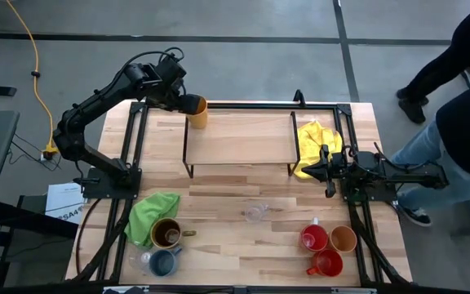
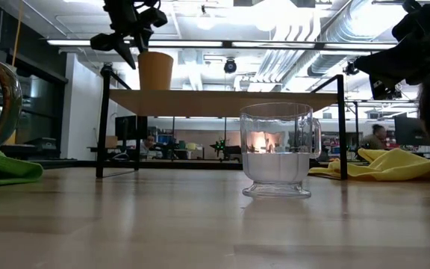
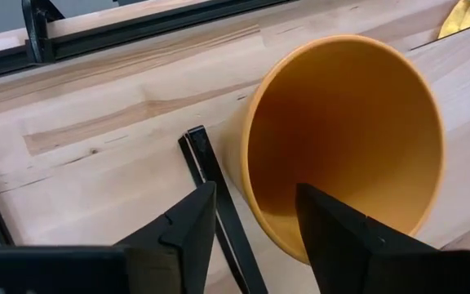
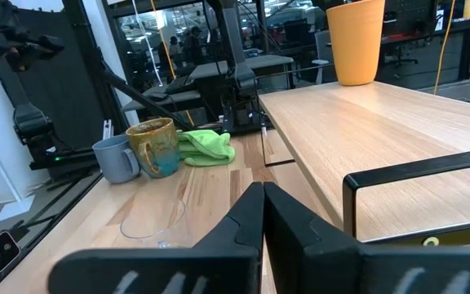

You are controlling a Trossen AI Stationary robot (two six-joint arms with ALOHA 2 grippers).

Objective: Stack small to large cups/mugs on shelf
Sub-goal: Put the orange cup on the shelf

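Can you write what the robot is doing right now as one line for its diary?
left gripper: open at yellow-orange cup | cup: upright on shelf corner | right gripper: shut, waiting beside shelf

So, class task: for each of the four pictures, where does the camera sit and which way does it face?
High: overhead, facing down; both arms, shelf.
Low: tabletop height, facing across; clear glass near.
Left wrist: above the orange cup, left gripper open.
Right wrist: facing across the table, right gripper shut.
All four views share that cup.

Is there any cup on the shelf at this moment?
Yes, one yellow-orange cup stands upright on the shelf, at its far left corner.
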